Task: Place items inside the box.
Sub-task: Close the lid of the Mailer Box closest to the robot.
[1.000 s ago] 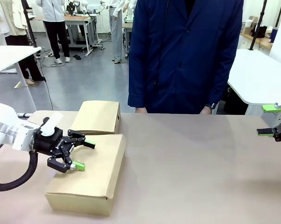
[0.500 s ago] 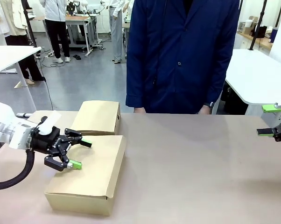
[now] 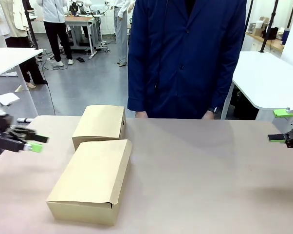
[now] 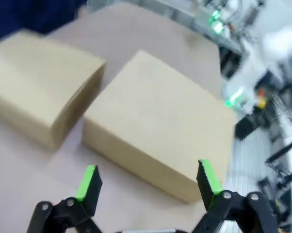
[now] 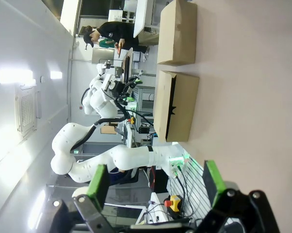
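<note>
Front view: the left end effector (image 3: 33, 144), black with green pads, is held low at about 9 o'clock over the brown bench (image 3: 200, 170), its fingers spread and pointing toward 3 o'clock, with nothing between them; the right end effector (image 3: 282, 125) sits at the 3 o'clock edge, fingers likewise spread and empty. The larger closed tan cardboard box (image 3: 93, 178) lies toward 4 o'clock of the left end effector, apart from it, and the smaller closed tan cardboard box (image 3: 100, 123) sits just behind it, toward 2 o'clock of that end effector. A person in a navy coat (image 3: 185, 56) stands at the 12 o'clock edge.
</note>
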`<state>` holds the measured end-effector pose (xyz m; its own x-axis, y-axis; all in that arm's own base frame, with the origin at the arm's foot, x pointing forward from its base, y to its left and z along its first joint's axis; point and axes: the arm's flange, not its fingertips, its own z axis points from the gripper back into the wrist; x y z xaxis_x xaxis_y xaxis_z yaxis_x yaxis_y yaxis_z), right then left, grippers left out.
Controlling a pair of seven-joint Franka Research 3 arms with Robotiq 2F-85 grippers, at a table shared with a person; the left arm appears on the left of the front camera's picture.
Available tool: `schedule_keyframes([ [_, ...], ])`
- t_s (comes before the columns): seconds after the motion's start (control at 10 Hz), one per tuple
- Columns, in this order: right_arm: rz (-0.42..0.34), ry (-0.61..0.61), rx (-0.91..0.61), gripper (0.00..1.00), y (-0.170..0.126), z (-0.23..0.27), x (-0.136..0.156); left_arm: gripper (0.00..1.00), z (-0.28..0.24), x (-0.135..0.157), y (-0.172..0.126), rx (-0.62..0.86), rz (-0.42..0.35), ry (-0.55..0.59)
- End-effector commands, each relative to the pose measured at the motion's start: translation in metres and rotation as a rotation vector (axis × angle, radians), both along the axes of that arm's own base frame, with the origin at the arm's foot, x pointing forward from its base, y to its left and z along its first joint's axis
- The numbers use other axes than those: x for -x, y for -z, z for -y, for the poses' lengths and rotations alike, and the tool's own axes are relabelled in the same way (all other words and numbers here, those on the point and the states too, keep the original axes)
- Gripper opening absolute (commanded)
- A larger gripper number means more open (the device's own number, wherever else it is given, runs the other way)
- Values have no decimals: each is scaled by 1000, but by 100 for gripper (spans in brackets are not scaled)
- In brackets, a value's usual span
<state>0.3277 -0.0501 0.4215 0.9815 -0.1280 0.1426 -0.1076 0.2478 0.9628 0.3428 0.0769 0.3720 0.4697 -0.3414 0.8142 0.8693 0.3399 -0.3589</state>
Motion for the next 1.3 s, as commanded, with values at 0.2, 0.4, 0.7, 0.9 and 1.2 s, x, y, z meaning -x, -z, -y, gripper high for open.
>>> schedule_keyframes([
  [0.2,-13,-3,7,100,-3,1,1,100,-75,-25,-25,395,-640,-329],
  [0.4,-13,-3,7,100,-3,1,1,100,-111,-57,-1,533,-827,-462],
  [0.7,-13,-3,7,100,-3,1,1,100,-98,-31,-3,328,-699,-324],
  [0.9,-13,-3,7,100,-3,1,1,100,-98,-31,-3,328,-699,-324],
  [1.2,-13,-3,7,100,-3,1,1,100,-98,-31,-3,328,-699,-324],
])
